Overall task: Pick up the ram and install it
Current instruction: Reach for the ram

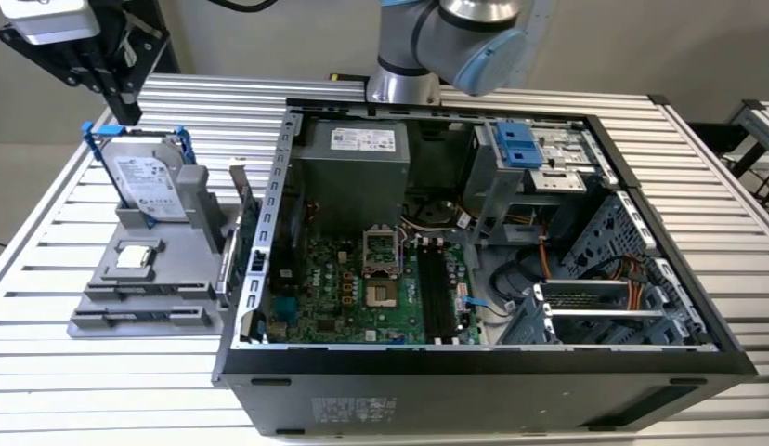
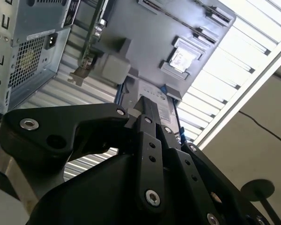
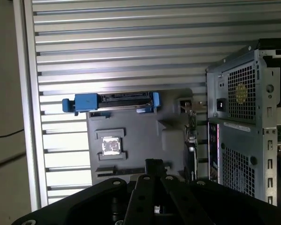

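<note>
The open computer case (image 1: 484,358) lies on the slatted table, its green motherboard (image 1: 347,297) showing long black memory slots (image 1: 436,297). To the exterior view's left is a grey holder (image 1: 124,279). A thin dark stick that looks like the ram (image 1: 147,291) sits on edge in one of the holder's front slots. My gripper (image 1: 122,113) hangs high above the holder's far end, well away from the case. In both wrist views its black fingertips (image 2: 147,105) (image 3: 153,164) meet, shut on nothing, with the holder (image 3: 140,136) (image 2: 145,42) below them.
The holder also carries a hard drive in a blue caddy (image 1: 147,181), a processor chip (image 1: 135,257) and an upright green expansion card (image 1: 244,214). The arm's base (image 1: 403,84) stands behind the case. Inside the case are a power supply (image 1: 347,167) and drive cages (image 1: 533,153).
</note>
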`<move>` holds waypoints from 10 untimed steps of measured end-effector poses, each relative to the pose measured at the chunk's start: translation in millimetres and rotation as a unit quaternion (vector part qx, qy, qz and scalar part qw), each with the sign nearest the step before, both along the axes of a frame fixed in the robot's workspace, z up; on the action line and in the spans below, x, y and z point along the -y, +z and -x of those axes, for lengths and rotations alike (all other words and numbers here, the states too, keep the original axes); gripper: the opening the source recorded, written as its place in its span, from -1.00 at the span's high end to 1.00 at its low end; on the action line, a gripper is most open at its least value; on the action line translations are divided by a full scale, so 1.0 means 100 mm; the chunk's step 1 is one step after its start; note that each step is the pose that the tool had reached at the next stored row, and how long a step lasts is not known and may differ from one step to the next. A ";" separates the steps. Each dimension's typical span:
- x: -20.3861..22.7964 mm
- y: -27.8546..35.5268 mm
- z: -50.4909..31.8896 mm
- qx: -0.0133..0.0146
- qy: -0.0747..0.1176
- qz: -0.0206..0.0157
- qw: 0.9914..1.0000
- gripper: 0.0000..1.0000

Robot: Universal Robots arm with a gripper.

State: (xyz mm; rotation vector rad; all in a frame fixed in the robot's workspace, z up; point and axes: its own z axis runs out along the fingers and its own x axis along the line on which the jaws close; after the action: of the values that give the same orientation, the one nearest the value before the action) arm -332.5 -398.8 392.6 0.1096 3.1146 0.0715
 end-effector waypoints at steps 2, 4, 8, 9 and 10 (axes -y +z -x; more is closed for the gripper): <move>0.000 -0.001 0.044 0.000 0.000 0.000 1.000 1.00; 0.000 0.000 0.100 0.000 0.000 0.000 1.000 1.00; 0.000 -0.001 0.232 0.000 0.000 0.000 1.000 1.00; 0.000 0.000 0.261 0.000 0.000 0.000 1.000 1.00; 0.000 -0.001 0.286 0.000 0.000 0.000 1.000 1.00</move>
State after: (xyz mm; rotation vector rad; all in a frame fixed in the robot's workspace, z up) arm -361.1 -398.8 392.5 0.1096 3.1149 0.0716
